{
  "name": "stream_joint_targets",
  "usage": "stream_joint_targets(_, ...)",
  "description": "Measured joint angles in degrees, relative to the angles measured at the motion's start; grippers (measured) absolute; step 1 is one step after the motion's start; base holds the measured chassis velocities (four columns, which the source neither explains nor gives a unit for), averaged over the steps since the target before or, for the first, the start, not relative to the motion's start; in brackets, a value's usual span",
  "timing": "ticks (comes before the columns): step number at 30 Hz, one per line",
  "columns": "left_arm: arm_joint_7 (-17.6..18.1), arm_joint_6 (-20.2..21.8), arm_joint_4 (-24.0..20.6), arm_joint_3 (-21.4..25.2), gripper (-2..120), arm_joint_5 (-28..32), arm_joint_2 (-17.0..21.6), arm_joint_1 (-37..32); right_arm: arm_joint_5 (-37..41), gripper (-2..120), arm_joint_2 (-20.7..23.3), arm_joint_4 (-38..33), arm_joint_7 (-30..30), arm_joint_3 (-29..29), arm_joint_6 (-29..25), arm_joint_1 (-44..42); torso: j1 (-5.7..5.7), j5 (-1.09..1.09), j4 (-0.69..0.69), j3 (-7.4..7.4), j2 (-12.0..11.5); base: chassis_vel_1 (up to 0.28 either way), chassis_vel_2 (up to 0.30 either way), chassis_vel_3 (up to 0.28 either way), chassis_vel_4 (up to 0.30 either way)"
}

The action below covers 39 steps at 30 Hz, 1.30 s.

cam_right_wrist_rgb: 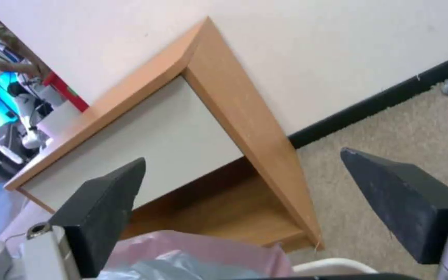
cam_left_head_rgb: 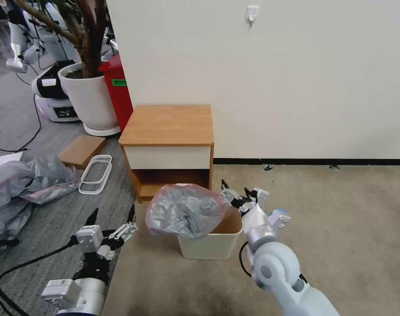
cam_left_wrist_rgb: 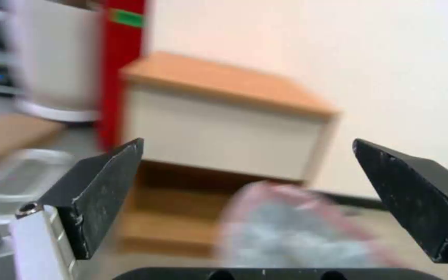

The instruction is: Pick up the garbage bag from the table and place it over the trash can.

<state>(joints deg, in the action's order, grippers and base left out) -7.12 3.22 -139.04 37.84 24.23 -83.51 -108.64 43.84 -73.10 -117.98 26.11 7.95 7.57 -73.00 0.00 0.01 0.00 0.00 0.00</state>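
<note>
At the far left of the head view a heap of grey-pink plastic bags (cam_left_head_rgb: 26,180) is lying on the grey carpet, partly running off the picture's edge, with a flat cardboard box (cam_left_head_rgb: 81,150) and a white wire frame (cam_left_head_rgb: 96,173) just beside it. The left gripper (cam_left_head_rgb: 112,216) is hovering high over the carpet, well apart from the bin, its jaws standing wide apart and holding nothing; open floor is lying between it and the garbage bag (cam_left_head_rgb: 184,210). Behind it a big white plant pot (cam_left_head_rgb: 88,98) and a tall red bin (cam_left_head_rgb: 119,90) are standing against the wall's corner. The table (cam_left_head_rgb: 167,125) is sitting against the wall, its top bare, its lower shelf partly hidden by the bag. The garbage bag is sitting bunched over the left part of the trash can (cam_left_head_rgb: 213,243), its pinkish rim ballooning above the bin's left and rear edges, while the bin's right front corner is showing uncovered, brown inside. The left wrist view is rendering the bag (cam_left_wrist_rgb: 296,229) as a blur below the table (cam_left_wrist_rgb: 224,116). The right gripper (cam_left_head_rgb: 239,195) is hanging just beside the bin's right rear corner, jaws apart and empty; whether a finger is touching the bag's rim is hard to make out. Its wrist view is showing the bag (cam_right_wrist_rgb: 203,256), the bin's rim (cam_right_wrist_rgb: 333,266) cut off at the frame edge, and the table (cam_right_wrist_rgb: 245,116). Bare beige carpet is lying open to the right.
</note>
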Motion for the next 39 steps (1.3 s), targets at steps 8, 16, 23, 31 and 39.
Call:
stream_joint_targets(8, -2.8, 11.7, -1.6, -3.1, 100, 15.7, 3.8, 5.6, -0.2, 97, 0.6, -3.8, -0.1, 2.9, 0.0, -4.4, 0.0, 0.0, 0.0, 0.0, 0.0, 0.0, 0.0, 0.0, 0.0)
stream_joint_targets(16, 8.3, 16.8, 3.7, -11.6, 100, 22.9, 7.3, 15.2, -1.2, 97, 1.0, -6.8, -0.5, 7.0, -0.4, -10.5, 0.0, -0.01, -0.01, 0.0, 0.0, 0.0, 0.0, 0.0, 0.0)
stream_joint_targets(23, 20.4, 17.4, 11.8, -20.1, 100, 23.9, 8.5, 27.0, -4.5, 96, -0.6, -7.7, -1.4, 9.7, -0.9, -15.9, 0.0, -0.02, -0.01, 0.0, 0.0, 0.0, 0.0, 0.0, 0.0)
stream_joint_targets(31, 31.1, 22.8, 16.4, -24.3, 100, 24.0, 8.9, 34.0, -6.0, 96, -1.6, -8.1, -2.4, 11.9, -1.5, -18.8, 0.0, 0.0, -0.01, 0.0, 0.0, 0.0, 0.0, 0.0, 0.0)
stream_joint_targets(39, 34.9, 28.6, 18.5, -24.8, 100, 24.2, 11.5, 34.9, -6.3, 95, -2.3, -8.3, -2.5, 12.0, -1.6, -19.2, 0.0, -0.01, 0.0, 0.0, 0.0, 0.0, 0.0, 0.0, 0.0)
